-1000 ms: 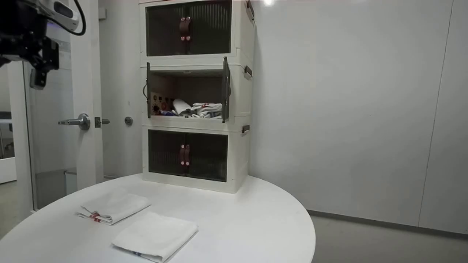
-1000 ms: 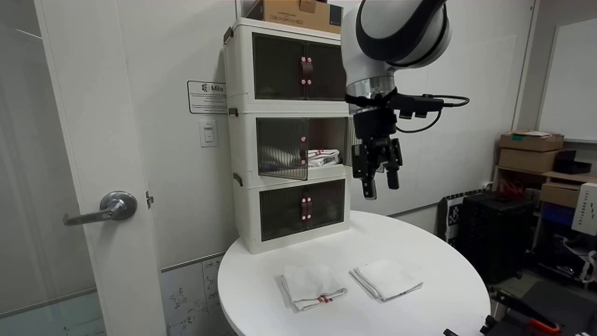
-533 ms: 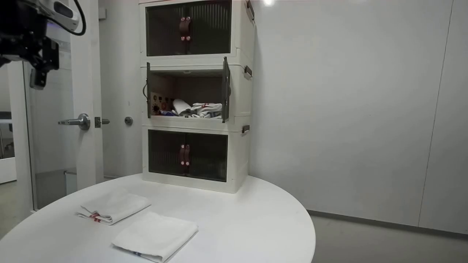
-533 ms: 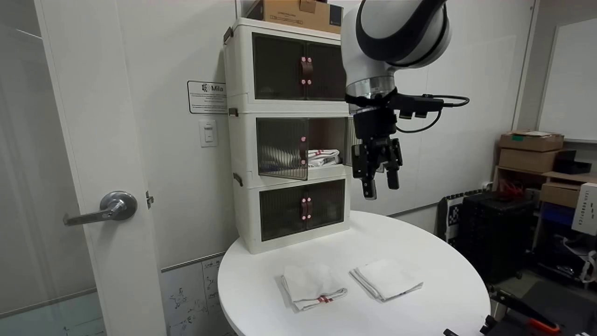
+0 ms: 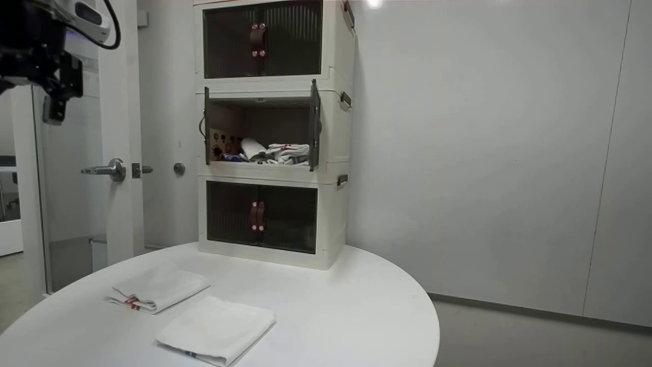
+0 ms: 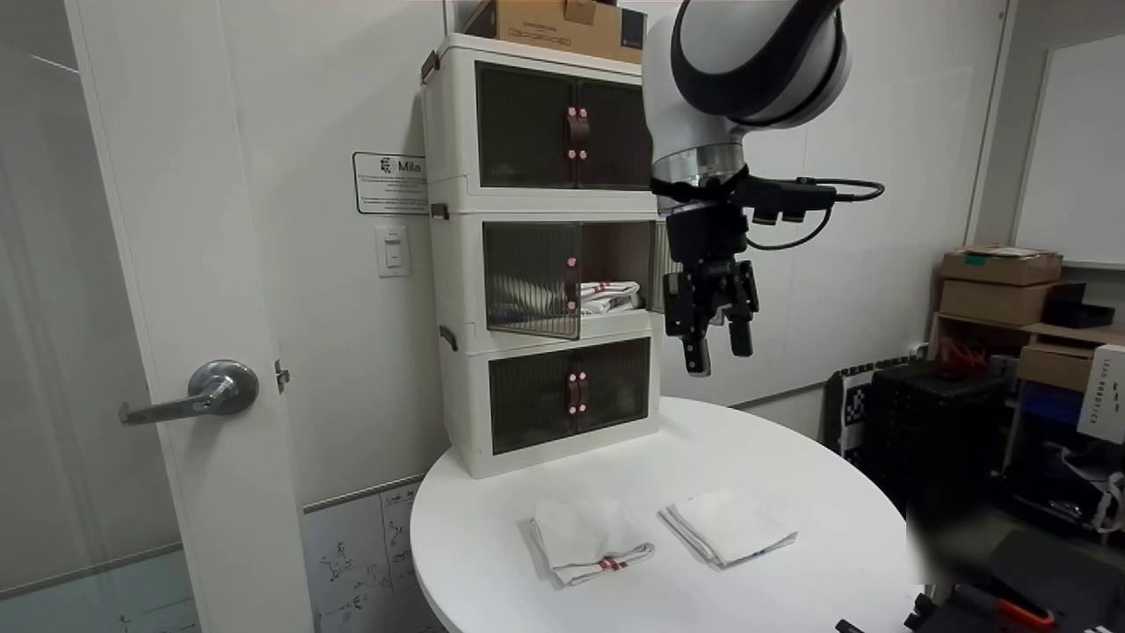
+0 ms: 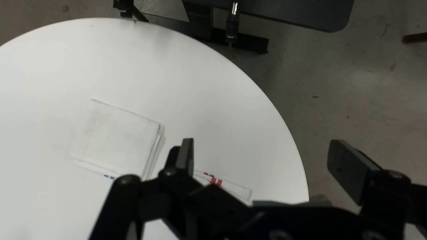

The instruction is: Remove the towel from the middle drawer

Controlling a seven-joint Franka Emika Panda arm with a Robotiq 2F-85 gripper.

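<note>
The middle drawer (image 5: 277,120) is the centre compartment of the white cabinet, with both dark doors swung open; it also shows in an exterior view (image 6: 615,251). The towel (image 5: 290,152), white with red stripes, lies folded inside it at one side; it shows partly behind an open door in an exterior view (image 6: 611,294). My gripper (image 6: 719,349) is open and empty, pointing down above the table, in front of the cabinet and apart from it. The wrist view shows its fingers wide apart (image 7: 262,146) with nothing between. The drawer and its towel are out of the wrist view.
On the white round table (image 5: 351,306) lie a folded white cloth with a red mark (image 5: 158,285) and a folded white towel (image 5: 219,329) with a small blue mark. A white roll-like item (image 5: 252,149) and a patterned box (image 5: 221,144) are beside the towel. The open doors (image 6: 532,280) jut forward.
</note>
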